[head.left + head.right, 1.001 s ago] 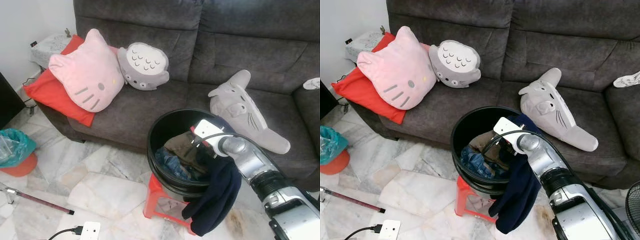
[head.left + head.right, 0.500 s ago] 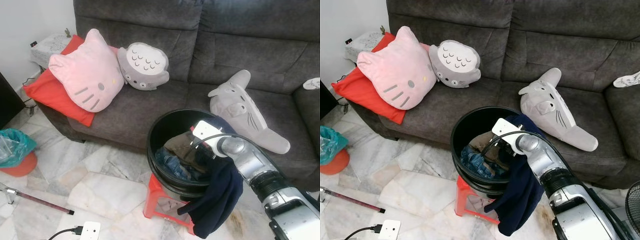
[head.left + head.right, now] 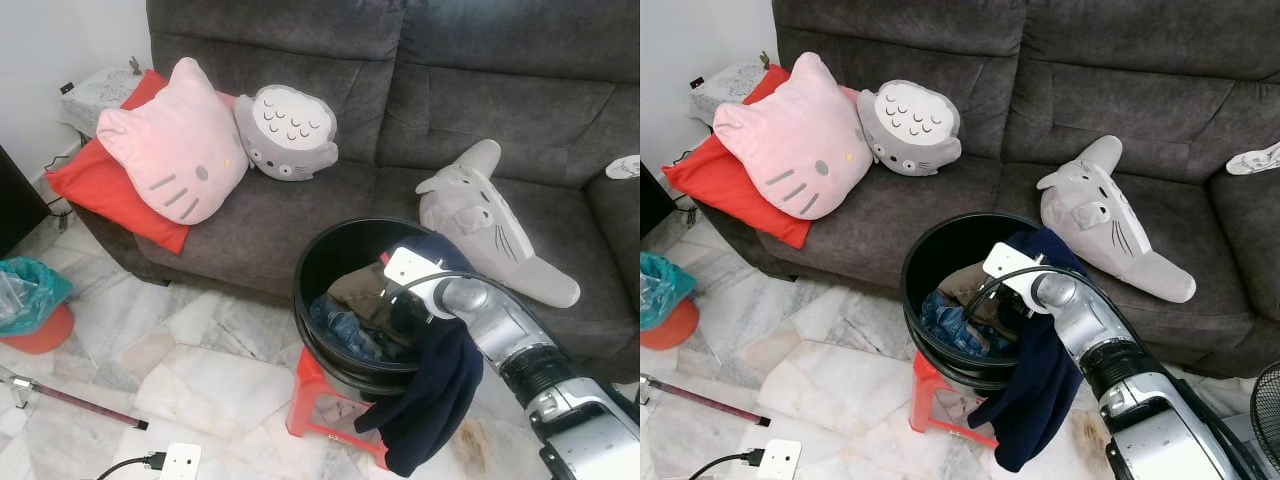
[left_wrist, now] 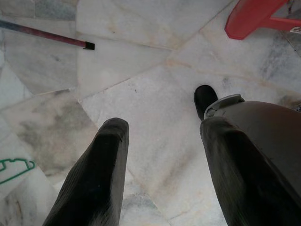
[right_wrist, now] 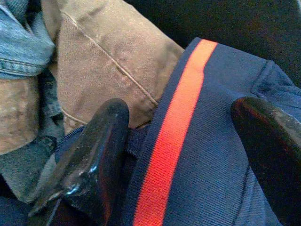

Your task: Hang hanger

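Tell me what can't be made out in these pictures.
- Bottom of the black bucket: covered by piled clothes, head views.
- Right gripper: fingers apart over the navy garment; whether they touch it is unclear.
- Green hanger: cut off by the left wrist view's edge.
- Red stool: mostly hidden under the bucket and hanging garment.

Green hanger (image 4: pixel 15 169) cut by picture edge; right gripper's fingertips partly hidden among bucket (image 3: pixel 320 262) clothes.
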Available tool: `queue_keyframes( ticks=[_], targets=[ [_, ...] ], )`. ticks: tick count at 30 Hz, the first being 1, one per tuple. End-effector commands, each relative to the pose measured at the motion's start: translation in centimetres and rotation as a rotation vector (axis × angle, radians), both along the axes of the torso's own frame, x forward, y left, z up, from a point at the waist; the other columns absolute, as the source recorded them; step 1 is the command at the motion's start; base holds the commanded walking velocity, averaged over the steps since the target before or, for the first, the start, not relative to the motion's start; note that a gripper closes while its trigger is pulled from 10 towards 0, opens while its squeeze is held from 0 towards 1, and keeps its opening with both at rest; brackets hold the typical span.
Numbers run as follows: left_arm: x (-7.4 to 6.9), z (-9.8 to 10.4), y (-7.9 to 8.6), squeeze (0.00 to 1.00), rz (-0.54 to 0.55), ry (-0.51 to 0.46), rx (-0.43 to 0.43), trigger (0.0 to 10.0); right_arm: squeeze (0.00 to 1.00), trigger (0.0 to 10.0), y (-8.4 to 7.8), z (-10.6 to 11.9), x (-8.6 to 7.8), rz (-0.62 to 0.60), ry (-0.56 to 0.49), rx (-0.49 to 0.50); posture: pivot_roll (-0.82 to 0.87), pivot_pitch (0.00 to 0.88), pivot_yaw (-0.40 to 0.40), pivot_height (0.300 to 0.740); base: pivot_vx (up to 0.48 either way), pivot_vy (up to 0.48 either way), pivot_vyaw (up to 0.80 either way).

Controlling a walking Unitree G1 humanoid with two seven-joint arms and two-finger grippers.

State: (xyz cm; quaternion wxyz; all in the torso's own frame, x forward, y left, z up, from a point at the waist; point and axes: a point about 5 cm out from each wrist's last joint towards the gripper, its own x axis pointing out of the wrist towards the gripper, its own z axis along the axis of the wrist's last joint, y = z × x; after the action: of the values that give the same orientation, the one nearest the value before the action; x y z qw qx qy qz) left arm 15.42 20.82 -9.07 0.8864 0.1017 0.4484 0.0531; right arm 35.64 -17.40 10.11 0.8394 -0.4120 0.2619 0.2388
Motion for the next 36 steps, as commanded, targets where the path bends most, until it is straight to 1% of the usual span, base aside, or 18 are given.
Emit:
queue_keyframes(
  ticks=[1,5,10,16,19,21,26,28,36],
  targets=[
    [-0.7,-0.3,0.0,0.0,0.012,0.025,-0.008,10.0,0.0,10.0,-0.2,0.3,0.1,-0.008,-0.017,-0.012,-0.09,0.086,0.016,0.74,0.0,0.0,0.0],
    [-0.7,-0.3,0.0,0.0,0.013,0.024,-0.006,10.0,0.0,10.0,-0.5,0.9,0.4,-0.034,-0.058,-0.011,-0.09,0.088,0.016,0.74,0.0,0.0,0.0],
    [-0.7,-0.3,0.1,0.0,0.012,0.023,-0.005,10.0,0.0,10.0,-0.7,1.3,0.7,-0.053,-0.087,-0.008,-0.09,0.088,0.017,0.74,0.0,0.0,0.0],
    [-0.7,-0.3,0.1,0.0,0.013,0.023,-0.005,10.0,0.0,10.0,-0.8,1.5,0.8,-0.059,-0.097,-0.009,-0.09,0.089,0.017,0.74,0.0,0.0,0.0],
    [-0.7,-0.3,0.1,0.0,0.012,0.023,-0.004,10.0,0.0,10.0,-0.8,1.9,1.0,-0.073,-0.136,0.0,-0.09,0.088,0.018,0.74,0.0,0.0,0.0],
    [-0.7,-0.3,0.1,0.0,0.012,0.023,-0.004,10.0,0.0,10.0,-0.8,2.0,1.0,-0.076,-0.143,0.003,-0.09,0.087,0.018,0.74,0.0,0.0,0.0],
    [-0.7,-0.3,0.1,0.0,0.009,0.022,-0.003,10.0,0.0,10.0,-0.7,2.3,1.2,-0.068,-0.16,0.012,-0.09,0.087,0.018,0.74,0.0,0.0,0.0],
    [-0.7,-0.3,0.0,0.0,0.01,0.023,-0.003,10.0,0.0,10.0,-0.2,2.3,1.1,-0.048,-0.172,0.028,-0.09,0.086,0.017,0.74,0.0,0.0,0.0],
    [-0.7,-0.3,0.0,0.0,0.01,0.023,-0.003,10.0,0.0,10.0,0.5,2.2,0.9,-0.017,-0.168,0.062,-0.09,0.084,0.017,0.74,0.0,0.0,0.0]
  ],
)
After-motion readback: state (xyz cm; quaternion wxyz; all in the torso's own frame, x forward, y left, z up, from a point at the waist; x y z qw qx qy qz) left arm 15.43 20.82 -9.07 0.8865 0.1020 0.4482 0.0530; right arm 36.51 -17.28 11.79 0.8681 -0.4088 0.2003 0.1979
